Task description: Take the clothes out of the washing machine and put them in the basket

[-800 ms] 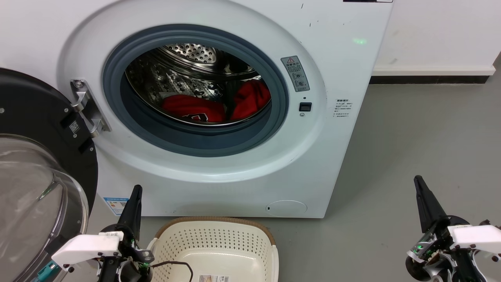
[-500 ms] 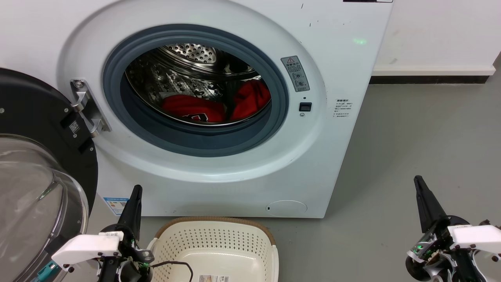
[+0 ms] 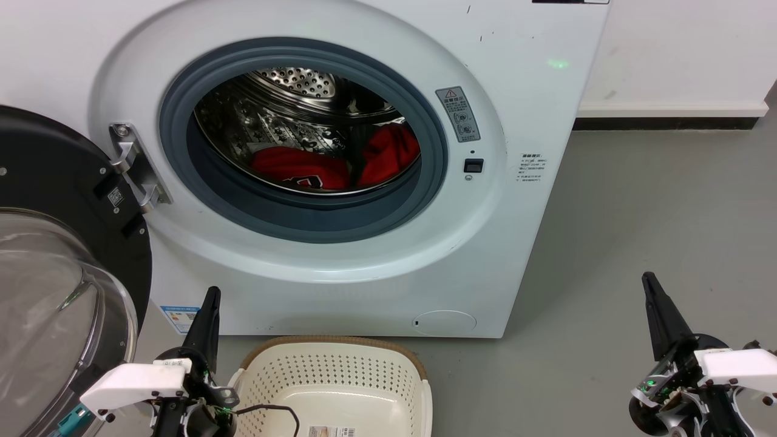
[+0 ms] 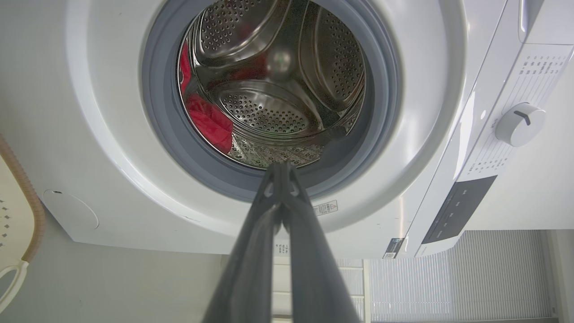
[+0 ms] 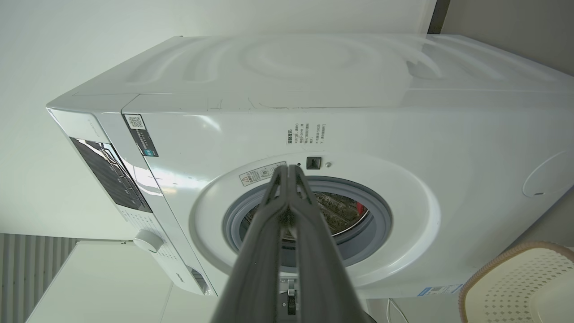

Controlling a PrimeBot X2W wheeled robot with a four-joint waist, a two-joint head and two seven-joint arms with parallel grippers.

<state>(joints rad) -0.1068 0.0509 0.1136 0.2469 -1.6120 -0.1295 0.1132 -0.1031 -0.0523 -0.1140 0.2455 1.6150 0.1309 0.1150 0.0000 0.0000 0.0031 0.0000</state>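
Gaping open, the large white front-loading washing machine (image 3: 516,243) shows soft bright red clothes (image 3: 297,167) low inside; the cream perforated plastic basket (image 3: 331,370) sits just below to catch them. Left gripper (image 3: 210,297) and right gripper (image 3: 648,282): fingers pressed together, empty.

Warning-triangle sticker (image 3: 457,113) sits right of the washing machine (image 3: 534,91) opening, print too small to read; QR code (image 3: 115,196) on the door (image 3: 54,176); barcode label (image 3: 332,431) in the basket (image 3: 331,341).
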